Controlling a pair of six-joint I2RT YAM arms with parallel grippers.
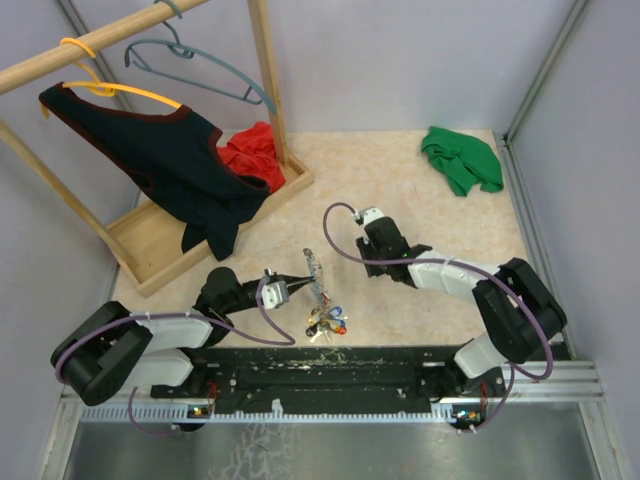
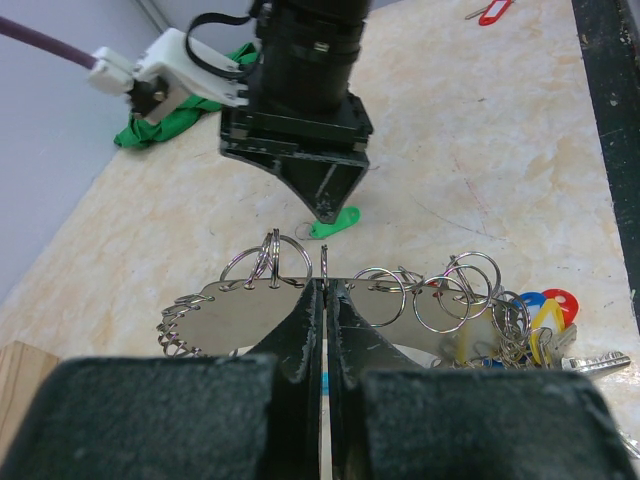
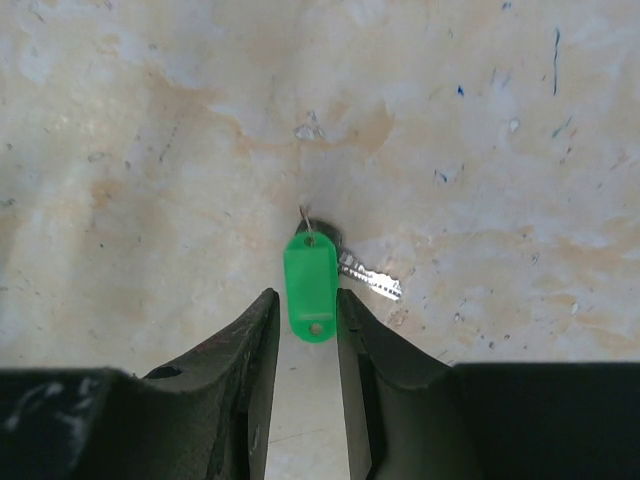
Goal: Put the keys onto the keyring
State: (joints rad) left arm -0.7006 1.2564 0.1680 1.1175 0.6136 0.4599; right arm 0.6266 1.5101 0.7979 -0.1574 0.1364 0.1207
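Note:
My left gripper (image 2: 326, 285) is shut on the keyring (image 2: 240, 305), a flat plate with many split rings around its rim, holding it on edge just above the table (image 1: 314, 272). Its blue, yellow and red tags (image 2: 548, 305) hang at the near end (image 1: 327, 320). The green key (image 3: 310, 278) lies flat on the table, its blade pointing right. My right gripper (image 3: 306, 293) points down at a slant over it, open, with the green tag between the fingers and a narrow gap on each side. From the left wrist, the right gripper (image 2: 328, 210) stands over the green key (image 2: 335, 224). A red key (image 2: 492, 12) lies farther off.
A wooden rack (image 1: 265, 80) with hangers, a black garment (image 1: 180, 165) and a red cloth (image 1: 255, 152) stands at the back left. A green cloth (image 1: 460, 160) lies at the back right. The black base rail (image 1: 330, 370) runs along the near edge.

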